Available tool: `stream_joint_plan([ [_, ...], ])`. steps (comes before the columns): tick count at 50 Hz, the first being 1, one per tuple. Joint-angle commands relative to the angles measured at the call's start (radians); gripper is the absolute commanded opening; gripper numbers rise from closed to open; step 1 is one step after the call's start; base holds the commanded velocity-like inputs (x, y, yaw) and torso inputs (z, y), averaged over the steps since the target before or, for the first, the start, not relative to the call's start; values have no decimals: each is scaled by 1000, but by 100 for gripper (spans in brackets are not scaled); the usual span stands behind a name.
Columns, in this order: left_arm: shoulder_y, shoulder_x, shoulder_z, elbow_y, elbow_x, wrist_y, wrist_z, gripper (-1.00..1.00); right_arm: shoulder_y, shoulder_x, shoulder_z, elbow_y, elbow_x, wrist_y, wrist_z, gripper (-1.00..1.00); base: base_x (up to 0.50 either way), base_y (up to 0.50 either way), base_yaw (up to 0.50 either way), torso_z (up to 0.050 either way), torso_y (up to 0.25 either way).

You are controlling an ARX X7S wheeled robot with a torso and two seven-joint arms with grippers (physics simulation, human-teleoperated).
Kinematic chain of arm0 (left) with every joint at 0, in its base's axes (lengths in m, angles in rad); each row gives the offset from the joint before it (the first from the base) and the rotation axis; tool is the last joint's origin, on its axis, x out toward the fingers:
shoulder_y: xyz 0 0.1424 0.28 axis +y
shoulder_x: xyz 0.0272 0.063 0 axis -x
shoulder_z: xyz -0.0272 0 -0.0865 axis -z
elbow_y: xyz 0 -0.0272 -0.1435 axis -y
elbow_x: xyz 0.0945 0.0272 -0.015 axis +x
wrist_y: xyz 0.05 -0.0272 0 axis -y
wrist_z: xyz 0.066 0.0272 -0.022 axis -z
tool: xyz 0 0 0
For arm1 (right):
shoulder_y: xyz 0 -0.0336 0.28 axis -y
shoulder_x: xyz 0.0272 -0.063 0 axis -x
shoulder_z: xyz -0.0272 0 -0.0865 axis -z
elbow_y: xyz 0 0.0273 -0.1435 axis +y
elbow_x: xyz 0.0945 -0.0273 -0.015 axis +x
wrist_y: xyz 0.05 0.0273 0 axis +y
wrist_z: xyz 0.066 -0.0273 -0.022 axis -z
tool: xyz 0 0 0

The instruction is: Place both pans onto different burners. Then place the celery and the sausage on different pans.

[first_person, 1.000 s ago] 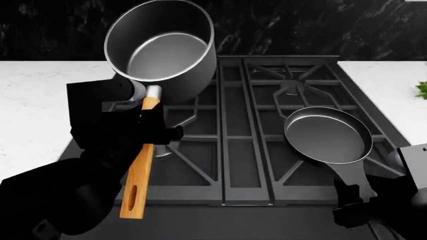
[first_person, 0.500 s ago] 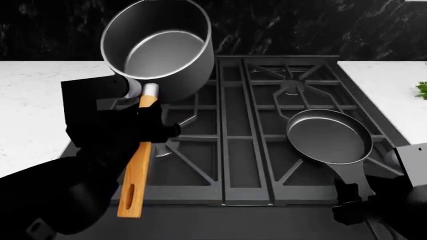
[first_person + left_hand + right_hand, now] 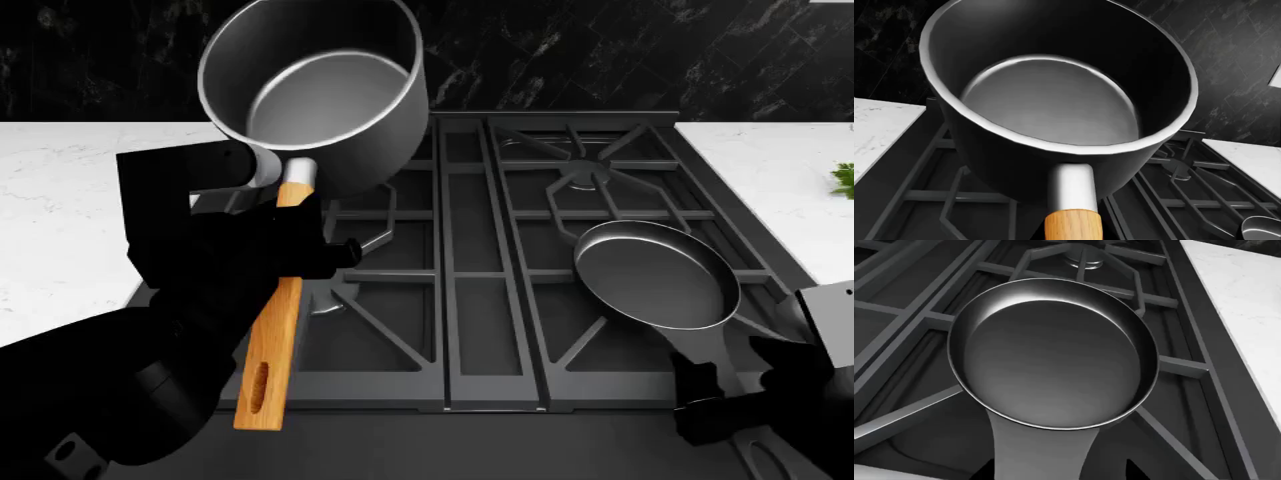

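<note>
A: Pan count?
B: Two. One saucepan [image 3: 320, 95], deep, grey, empty, raised above the stove's back-left area and tilted toward the camera. One frying pan [image 3: 657, 274], shallow, empty, over the front-right burner grate [image 3: 607, 330].

A: Who holds what?
B: Left gripper [image 3: 287, 250] is clamped on the saucepan's wooden handle [image 3: 271, 335], near its metal neck. One handle, and its free end hangs down past the stove's front edge. Right gripper [image 3: 721, 400] sits at the frying pan's dark handle [image 3: 703, 350], at the frame's lower right. Can't tell from any view whether its jaws are closed on it.

A: Frying pan seated on the grate?
B: Can't confirm. In the right wrist view the frying pan [image 3: 1053, 352] covers the grate bars, with its handle running back toward the camera. Contact isn't readable.

A: Burners?
B: Only one burner cap is plain in the head view, at back right [image 3: 581, 178]. The others are covered by the pans and the arm, or too dark to make out.

A: Food?
B: One bit of green leaf at the right frame edge, on the white counter [image 3: 767, 170]: the celery [image 3: 843, 180]. It's mostly cut off.

A: Left wrist view?
B: Saucepan [image 3: 1054, 100] fills it. One bare interior, with grate bars below.
</note>
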Motion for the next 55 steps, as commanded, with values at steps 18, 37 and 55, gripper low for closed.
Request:
stream_joint_plan([
  [18,-2,-9,-12,21,4,10,-1,-100,96,114,172,-198,154,-38,153,100,0,0,0,1,1],
  [37,-42,-60,48,-10,49,-81,87,-100,455,25,-91,-250,119,-56,245,100,0,0,0,0,1],
  [55,-192,-220,34,-135,-30,-224,332,-100,657,-98,-258,-253,94,18,209,100,0,0,0,1,1],
])
